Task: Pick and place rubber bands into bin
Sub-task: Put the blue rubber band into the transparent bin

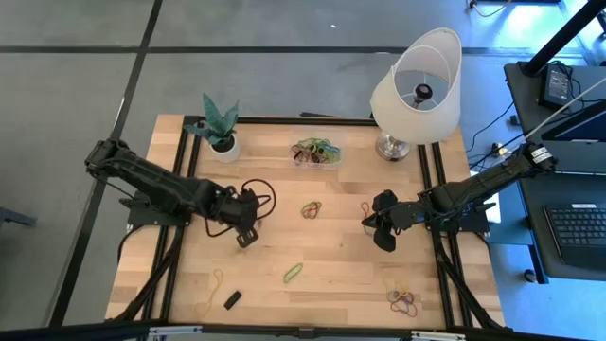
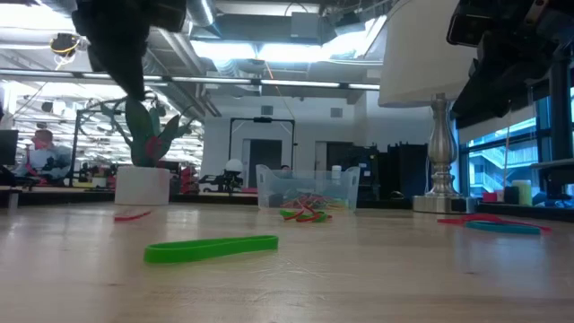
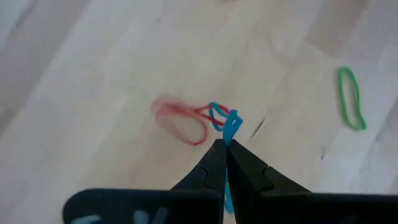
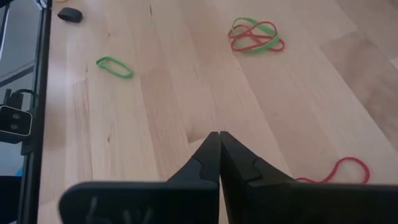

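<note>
Only wrist: left end effector (image 3: 224, 144) pinching blue rubber band (image 3: 231, 124)

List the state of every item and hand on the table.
left hand: shut on a blue rubber band, red one attached
right hand: shut, empty
bin: upright, holding bands
green band: loose on table
lamp: upright
plant pot: upright

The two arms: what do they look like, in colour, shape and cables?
Both arms are black and built of jointed segments. The left arm carries a thin black cable that loops loose near its gripper. The right arm has a light-coloured part near its far end, and its gripper is black too. In the wrist views, each gripper's jaws are dark, angular and taper to a narrow tip.
</note>
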You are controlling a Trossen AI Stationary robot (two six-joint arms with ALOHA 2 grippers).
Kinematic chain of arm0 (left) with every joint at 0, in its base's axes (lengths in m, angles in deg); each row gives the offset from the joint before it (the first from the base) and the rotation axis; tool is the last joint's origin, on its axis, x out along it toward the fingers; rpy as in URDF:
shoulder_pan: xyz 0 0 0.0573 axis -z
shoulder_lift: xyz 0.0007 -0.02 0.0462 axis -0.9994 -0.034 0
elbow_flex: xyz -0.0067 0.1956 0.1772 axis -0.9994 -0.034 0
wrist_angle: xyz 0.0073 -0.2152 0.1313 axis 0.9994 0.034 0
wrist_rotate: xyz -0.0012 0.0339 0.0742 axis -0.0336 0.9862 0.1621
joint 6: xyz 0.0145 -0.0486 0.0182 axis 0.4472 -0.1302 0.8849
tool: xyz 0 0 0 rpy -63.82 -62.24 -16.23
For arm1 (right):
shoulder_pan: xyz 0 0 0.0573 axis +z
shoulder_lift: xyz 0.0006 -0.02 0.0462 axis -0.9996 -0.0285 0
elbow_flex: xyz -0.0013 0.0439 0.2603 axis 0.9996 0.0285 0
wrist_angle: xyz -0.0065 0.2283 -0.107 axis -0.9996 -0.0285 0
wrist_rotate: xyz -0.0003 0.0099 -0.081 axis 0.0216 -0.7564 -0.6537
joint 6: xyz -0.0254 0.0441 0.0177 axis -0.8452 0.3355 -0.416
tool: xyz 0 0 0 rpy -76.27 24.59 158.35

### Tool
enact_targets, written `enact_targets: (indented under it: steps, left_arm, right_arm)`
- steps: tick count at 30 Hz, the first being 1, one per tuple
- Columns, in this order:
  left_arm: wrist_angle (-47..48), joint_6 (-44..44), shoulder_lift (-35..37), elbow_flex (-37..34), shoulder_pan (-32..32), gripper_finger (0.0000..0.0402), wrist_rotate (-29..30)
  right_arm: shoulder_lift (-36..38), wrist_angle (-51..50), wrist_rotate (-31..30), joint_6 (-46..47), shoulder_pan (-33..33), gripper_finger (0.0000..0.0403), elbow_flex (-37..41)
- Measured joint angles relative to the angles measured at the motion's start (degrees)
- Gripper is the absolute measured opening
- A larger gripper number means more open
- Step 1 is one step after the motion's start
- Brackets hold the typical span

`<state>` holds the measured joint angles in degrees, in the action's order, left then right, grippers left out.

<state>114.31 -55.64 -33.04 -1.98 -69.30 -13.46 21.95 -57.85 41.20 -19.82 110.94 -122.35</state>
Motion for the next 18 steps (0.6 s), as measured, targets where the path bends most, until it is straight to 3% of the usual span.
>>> enact_targets:
  steps: [4, 18]
  left_arm:
    - [-0.2, 0.1, 0.0, 1.0, 0.7, 0.0002, 3.8]
    - [-2.7, 0.2, 0.0, 1.1, 0.5, 0.0003, 3.5]
  right_arm:
    - [0.0, 0.0, 0.0, -0.1, 0.0, 0.0003, 0.0]
    - [0.0, 0.0, 0.0, -1.4, 0.0, 0.0003, 0.0]
